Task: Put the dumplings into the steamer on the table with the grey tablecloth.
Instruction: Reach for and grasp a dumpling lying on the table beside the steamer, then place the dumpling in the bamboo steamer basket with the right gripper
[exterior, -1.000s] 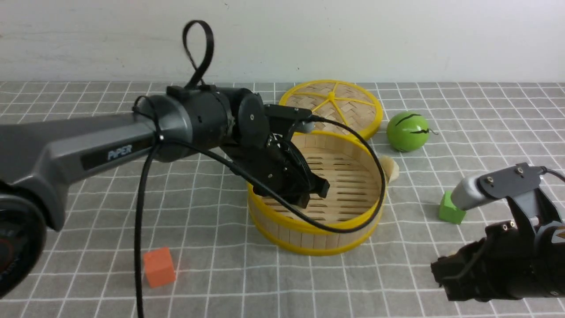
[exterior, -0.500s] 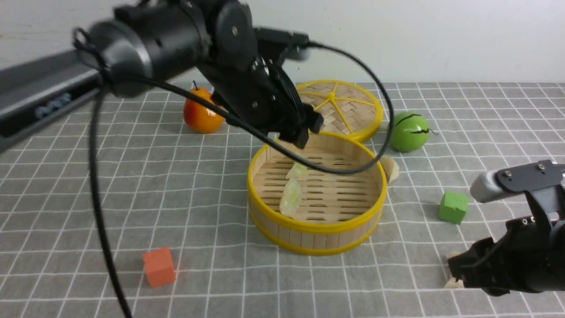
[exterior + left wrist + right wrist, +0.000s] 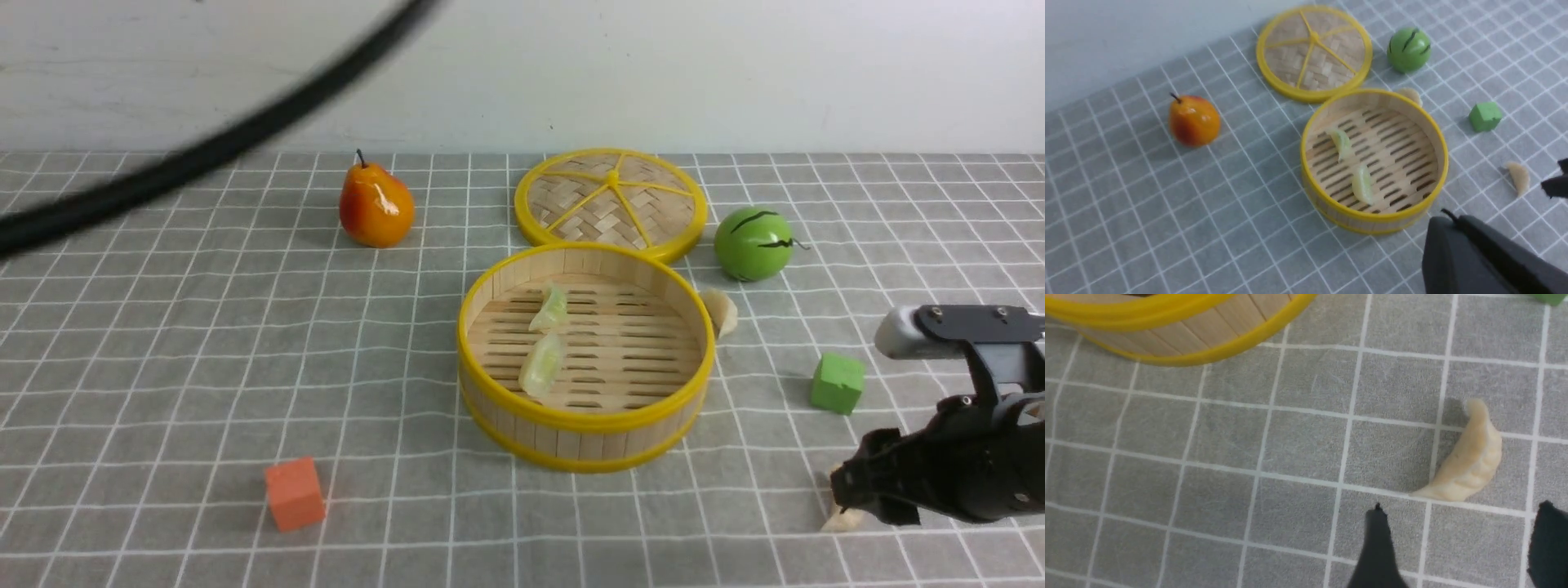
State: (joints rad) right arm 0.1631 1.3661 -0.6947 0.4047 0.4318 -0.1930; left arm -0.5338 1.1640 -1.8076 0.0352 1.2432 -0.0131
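Left claw [image 3: 1457,249] gone from steamer [image 3: 584,420], lifted out of front view, jaws closed; only blurred cable [image 3: 204,147] crosses upper left. Two green dumplings [image 3: 541,365] now bare on steamer floor. Pear [image 3: 375,206] uncovered. Right claw [image 3: 857,486] shifted right, jaws spread wide; cream dumpling [image 3: 1470,461] now showing just ahead of tips.

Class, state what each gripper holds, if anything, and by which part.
Nothing is held. The right gripper stands open just short of a cream dumpling lying on the tablecloth; the left gripper is shut on nothing.
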